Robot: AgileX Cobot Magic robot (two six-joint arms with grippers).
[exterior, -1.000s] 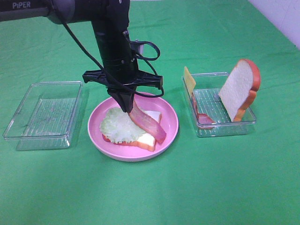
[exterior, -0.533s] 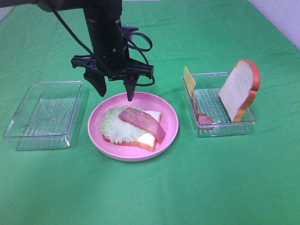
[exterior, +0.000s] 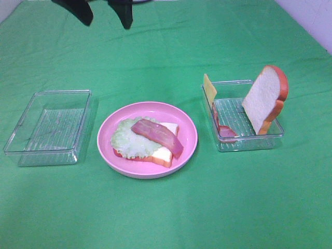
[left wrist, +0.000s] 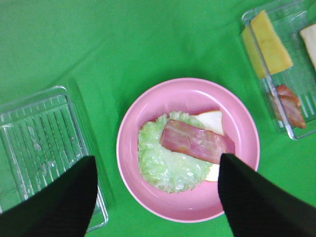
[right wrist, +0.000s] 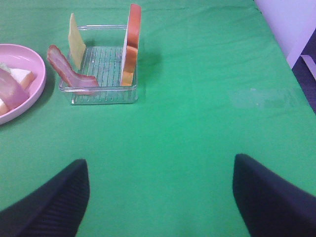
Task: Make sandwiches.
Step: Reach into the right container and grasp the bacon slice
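Note:
On the pink plate (exterior: 190, 132) lies a bread slice (exterior: 166, 154) with pale green lettuce (exterior: 126, 139) and one bacon strip (exterior: 158, 136) on top. My left gripper (exterior: 104, 15) is open and empty, high above the table's far side, well clear of the plate. The left wrist view looks straight down on the bacon (left wrist: 196, 141), the lettuce (left wrist: 163, 168) and the plate (left wrist: 197, 94) between the open fingers (left wrist: 59, 202). My right gripper (right wrist: 160, 160) is open and empty over bare cloth, out of the exterior high view.
A clear tray (exterior: 249, 144) right of the plate holds an upright bread slice (exterior: 265, 98), a yellow cheese square (exterior: 209, 88) and another bacon strip (exterior: 224, 129). A second clear tray (exterior: 46, 150) stands left of the plate with nothing in it. Green cloth covers the table.
My left gripper let go of the bacon strip, which now lies flat on the lettuce. The gripper opened and rose up and away toward the far side.

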